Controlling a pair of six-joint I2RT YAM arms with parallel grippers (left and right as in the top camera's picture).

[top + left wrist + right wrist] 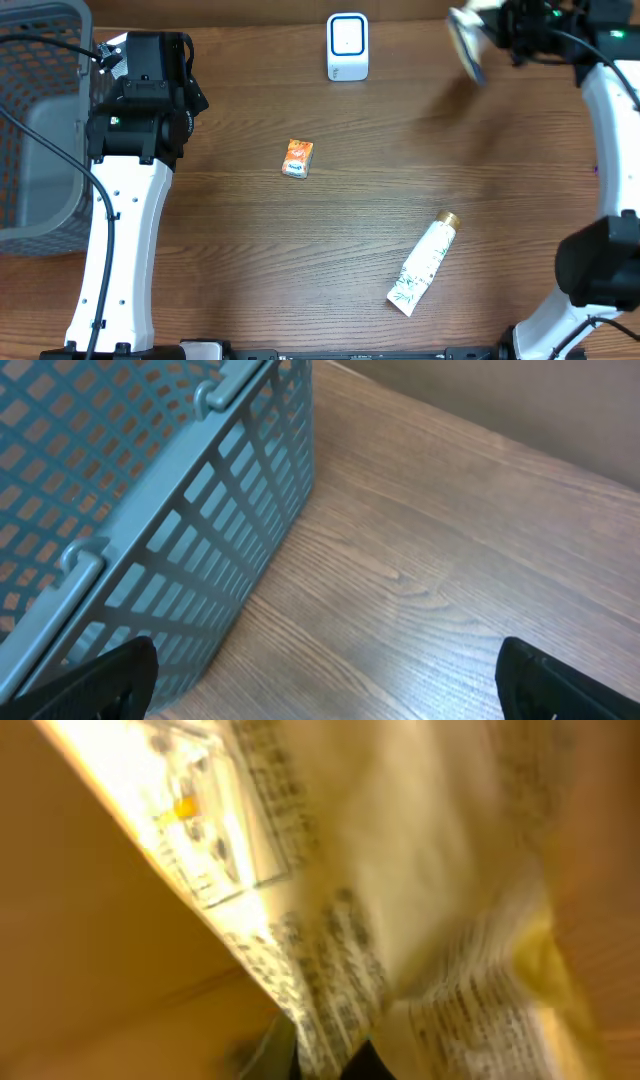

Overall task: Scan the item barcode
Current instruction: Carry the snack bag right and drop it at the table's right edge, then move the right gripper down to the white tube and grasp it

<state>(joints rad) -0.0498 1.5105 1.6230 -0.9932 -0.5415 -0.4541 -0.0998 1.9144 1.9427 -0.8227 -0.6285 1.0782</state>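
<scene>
Clamped tight on a flimsy packet (466, 48) at upper right, the right gripper (487, 27) may drop it before the scanner (347, 47); the left gripper (325, 680) gapes empty.

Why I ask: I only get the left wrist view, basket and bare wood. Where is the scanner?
Observer: The white scanner stands at the far edge of the table, mid-width, right of the basket.
Operator: Is anything being held?
Observer: Yes, the right gripper is shut on a printed packet, in the air right of the scanner.
Operator: Anything else lying on the table?
Observer: A small orange box near the middle and a white tube nearer the right arm's base.
</scene>
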